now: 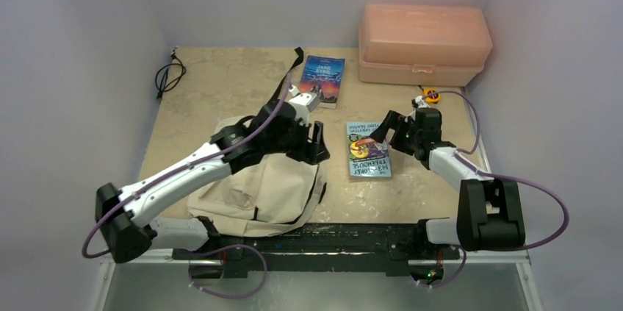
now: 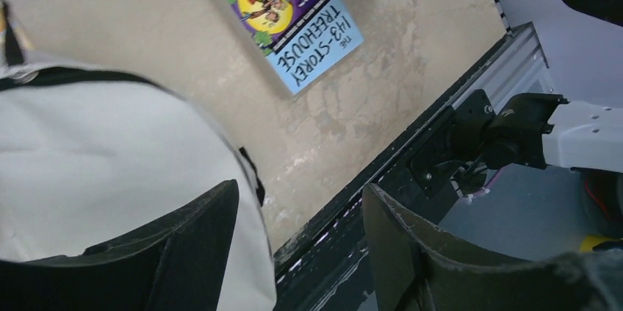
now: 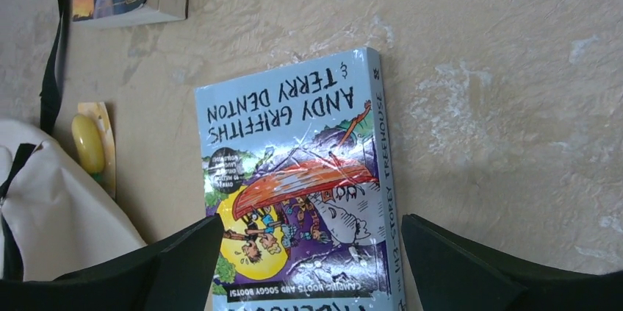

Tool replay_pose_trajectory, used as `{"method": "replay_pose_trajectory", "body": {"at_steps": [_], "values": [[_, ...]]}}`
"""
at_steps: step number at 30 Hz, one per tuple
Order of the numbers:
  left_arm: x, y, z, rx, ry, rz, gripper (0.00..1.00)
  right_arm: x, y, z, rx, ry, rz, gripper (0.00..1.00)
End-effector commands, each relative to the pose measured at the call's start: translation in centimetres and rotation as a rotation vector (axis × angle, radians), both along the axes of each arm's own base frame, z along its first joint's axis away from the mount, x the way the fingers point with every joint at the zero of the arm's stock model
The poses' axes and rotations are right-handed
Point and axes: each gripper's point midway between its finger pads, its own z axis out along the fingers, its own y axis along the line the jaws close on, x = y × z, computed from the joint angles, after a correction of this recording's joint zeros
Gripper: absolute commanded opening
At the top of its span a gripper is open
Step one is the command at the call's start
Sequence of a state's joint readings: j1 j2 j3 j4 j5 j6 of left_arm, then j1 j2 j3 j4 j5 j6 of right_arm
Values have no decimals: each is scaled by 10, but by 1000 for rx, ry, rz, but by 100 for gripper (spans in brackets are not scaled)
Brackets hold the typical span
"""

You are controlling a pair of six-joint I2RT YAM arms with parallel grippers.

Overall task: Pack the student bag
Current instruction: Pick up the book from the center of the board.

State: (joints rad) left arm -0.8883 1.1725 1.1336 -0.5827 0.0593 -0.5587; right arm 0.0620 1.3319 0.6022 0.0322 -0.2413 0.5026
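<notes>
Beside the student bag (image 1: 253,186), "The 143-Storey Treehouse" paperback (image 1: 367,151)

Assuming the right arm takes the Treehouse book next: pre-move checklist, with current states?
1. Right end effector open: ok, jaws wide, nothing held.
2. Lined up on Treehouse book: ok, the book sits between the fingers in the wrist view.
3. Book flat on table, touching nothing else: ok.
4. Left end effector empty: ok, open, over the student bag edge.
5. Bag mouth open: cannot tell, the left arm covers it.
6. Route to bag free: probably not ok, the left arm hangs over the bag.
</notes>
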Motion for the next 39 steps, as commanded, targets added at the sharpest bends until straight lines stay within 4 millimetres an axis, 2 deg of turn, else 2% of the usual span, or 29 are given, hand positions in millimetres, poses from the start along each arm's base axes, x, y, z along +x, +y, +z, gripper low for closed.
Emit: {"method": "replay_pose_trajectory", "body": {"at_steps": [1, 5, 8, 14, 20, 24, 29, 33, 39], "values": [[16, -79, 20, -199, 4, -121, 60, -11, 2, 4, 90, -8, 83, 95], [45, -122, -3, -180, 49, -95, 49, -18, -14, -3, 190, 9, 55, 92], [57, -149, -21, -147, 99, -103, 42, -23, -11, -10, 214, 36, 73, 88], [80, -173, -86, -15, 164, -79, 25, -29, -11, -21, 216, 59, 66, 85], [92, -167, -140, 138, 183, -52, 7, -34, -4, -34, 261, 97, 81, 79], [93, -151, -168, 226, 210, 1, 0, -33, -5, -35, 252, 103, 84, 78], [84, -131, -205, 301, 280, 65, 0, -33, -4, -36, 254, 107, 92, 78], [78, -126, -220, 326, 319, 84, 0, -35, 3, -36, 285, 109, 123, 77], [74, -124, -237, 328, 356, 117, 0, -47, 36, -23, 403, 90, 242, 72]]}}
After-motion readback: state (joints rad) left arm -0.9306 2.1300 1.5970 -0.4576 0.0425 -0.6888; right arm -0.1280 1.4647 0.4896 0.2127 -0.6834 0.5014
